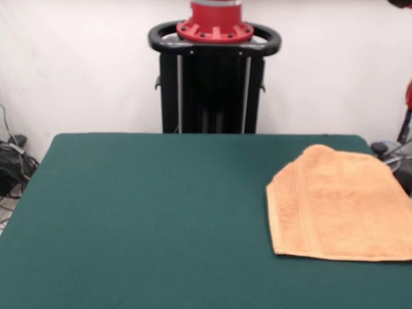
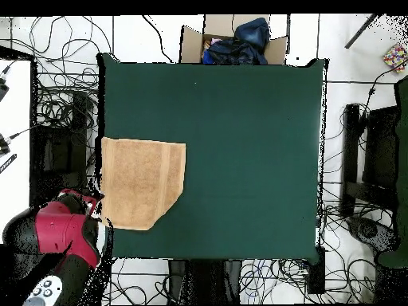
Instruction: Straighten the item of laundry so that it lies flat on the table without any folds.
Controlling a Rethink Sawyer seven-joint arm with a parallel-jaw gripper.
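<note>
Dark green felt of the table (image 1: 141,225) fills the foreground of the front view, bare from its left edge across to the towel. Taking the table as the landmark, the orange-tan towel (image 1: 341,209) lies at its right-hand side in that view, reaching the right edge and closer to the pedestal side than to the camera side. In the overhead view the same towel (image 2: 142,182) sits flush against the table's left edge (image 2: 106,96), toward the robot's side. One corner nearest the pedestal appears turned under, giving a diagonal cut-off edge instead of a square corner; this fold is probably what the task still requires removing. A flat woven band runs parallel to the short end. The red and black arm (image 2: 60,231) is off the table corner beside the towel; whether it is drawn back to leave the cloth unobstructed cannot be told. Its gripper cannot be made out, so whether it is released or clenched cannot be told either. No tag, brand or legible writing is visible.
</note>
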